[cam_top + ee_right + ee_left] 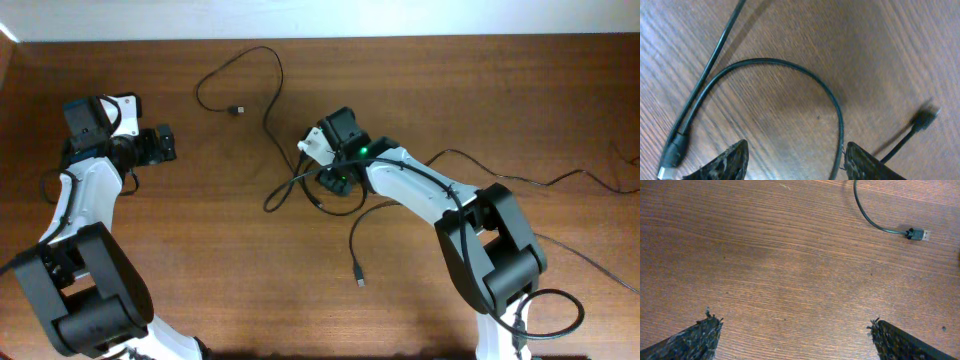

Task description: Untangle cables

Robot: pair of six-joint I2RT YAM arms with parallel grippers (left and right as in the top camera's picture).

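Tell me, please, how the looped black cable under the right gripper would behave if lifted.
Probably floppy: the cable lies in a loose curve, so it should droop. Likely light, being so thin. Its rounded jacket might slip from a pinch.

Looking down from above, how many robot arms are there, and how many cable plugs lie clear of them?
Robot arms: 2, left arm, right arm.
Plugs lying clear: 3, upper plug, middle plug by the right gripper, lower plug.
Total: 5; others may hide beneath the right arm.

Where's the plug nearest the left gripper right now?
The plug lies upper centre in the overhead view, ahead of the left gripper, ending a looped cable.
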